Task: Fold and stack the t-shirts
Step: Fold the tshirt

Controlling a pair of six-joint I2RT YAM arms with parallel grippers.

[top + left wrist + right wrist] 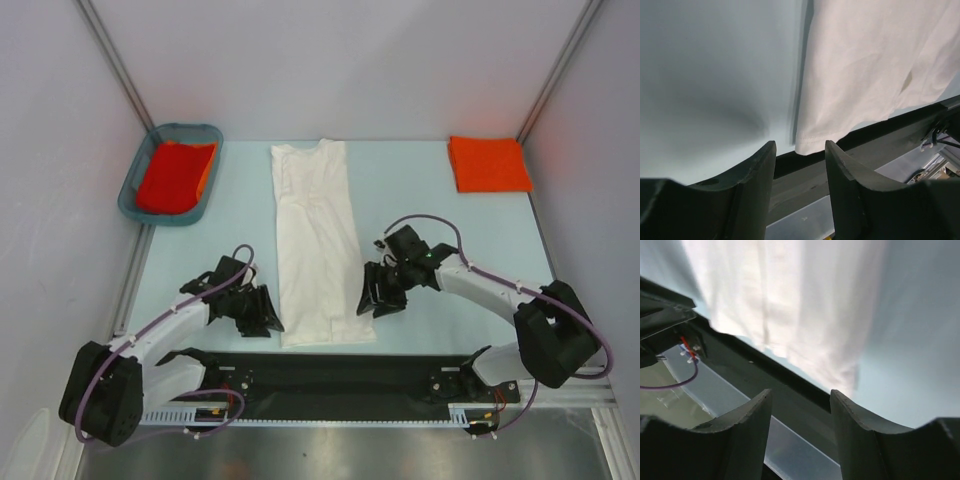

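Observation:
A white t-shirt lies on the table as a long narrow strip, sides folded in, collar at the far end and hem near the arms' bases. My left gripper hangs open just left of the strip's near left corner, with nothing between its fingers. On the other side my right gripper stands open beside the strip's near right edge, also holding nothing. A folded orange-red t-shirt rests at the far right. More orange-red cloth fills the basket.
A teal plastic basket stands at the far left corner. The black base rail of the arms runs along the near table edge, just below the shirt's hem. White walls close the table on three sides.

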